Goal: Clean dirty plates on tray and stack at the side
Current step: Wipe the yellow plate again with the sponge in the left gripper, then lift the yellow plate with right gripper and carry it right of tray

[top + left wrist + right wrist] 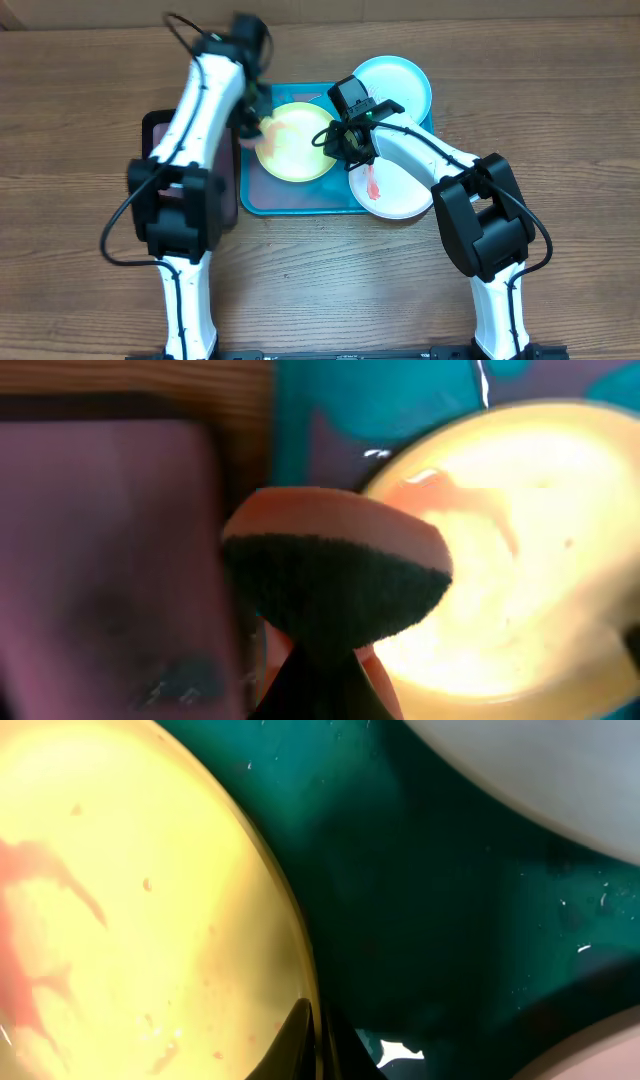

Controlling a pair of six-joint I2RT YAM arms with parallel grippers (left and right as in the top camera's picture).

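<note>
Right hand (pixel 340 140) clamps the rim of the yellow-green plate (pixel 293 145); left hand (pixel 250 120) grips a sponge (pixel 335 580).

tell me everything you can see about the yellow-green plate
The round yellow-green plastic plate lies flat in the turquoise rectangular plastic tray, glossy, pale-centred, with red smears. The right end effector pinches its right rim; the left end effector holds an orange sponge with a dark pad at its left edge.
</note>
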